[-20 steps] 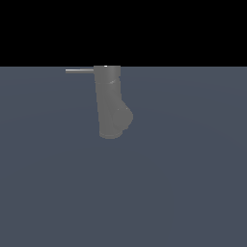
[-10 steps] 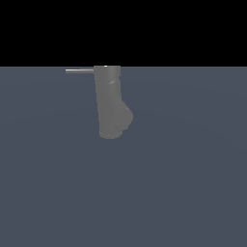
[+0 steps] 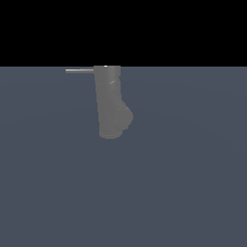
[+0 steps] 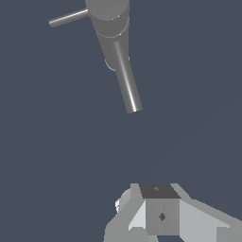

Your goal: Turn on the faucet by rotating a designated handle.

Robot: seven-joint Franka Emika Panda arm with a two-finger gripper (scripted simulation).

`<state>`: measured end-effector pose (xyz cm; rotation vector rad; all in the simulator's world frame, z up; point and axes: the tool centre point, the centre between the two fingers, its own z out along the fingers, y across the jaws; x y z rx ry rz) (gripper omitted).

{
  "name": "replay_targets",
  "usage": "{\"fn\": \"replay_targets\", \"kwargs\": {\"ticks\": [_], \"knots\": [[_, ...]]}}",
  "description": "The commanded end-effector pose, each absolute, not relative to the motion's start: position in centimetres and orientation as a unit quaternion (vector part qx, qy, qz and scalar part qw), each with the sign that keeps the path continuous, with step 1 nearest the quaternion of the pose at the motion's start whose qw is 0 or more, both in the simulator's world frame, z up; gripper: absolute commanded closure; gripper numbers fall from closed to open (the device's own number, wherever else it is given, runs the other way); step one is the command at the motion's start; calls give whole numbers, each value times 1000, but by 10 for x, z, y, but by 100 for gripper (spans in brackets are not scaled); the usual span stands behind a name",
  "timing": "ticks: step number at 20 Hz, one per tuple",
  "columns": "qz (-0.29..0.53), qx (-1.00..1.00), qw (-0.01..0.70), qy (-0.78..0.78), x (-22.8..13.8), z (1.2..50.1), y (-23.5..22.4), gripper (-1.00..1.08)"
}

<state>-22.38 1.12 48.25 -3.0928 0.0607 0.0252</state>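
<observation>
The faucet is a matte grey upright cylinder on the flat grey-blue ground, with a short angled stub spout low on the exterior view's right side. The handle is a thin light-grey rod sticking out from the cylinder's top toward the exterior view's left. In the wrist view the faucet is seen from above, with the handle to one side and the spout pointing toward my gripper. The gripper is well apart from the faucet, its fingers together and holding nothing. It does not show in the exterior view.
Flat grey-blue ground surrounds the faucet on all sides, with a black background above its far edge. No other objects show.
</observation>
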Motion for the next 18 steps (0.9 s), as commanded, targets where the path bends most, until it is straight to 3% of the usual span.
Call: {"fn": "replay_targets", "kwargs": {"ticks": [1, 18], "knots": [[10, -999, 30, 38, -212, 482, 14, 108], [33, -972, 59, 225, -101, 455, 50, 108]]}}
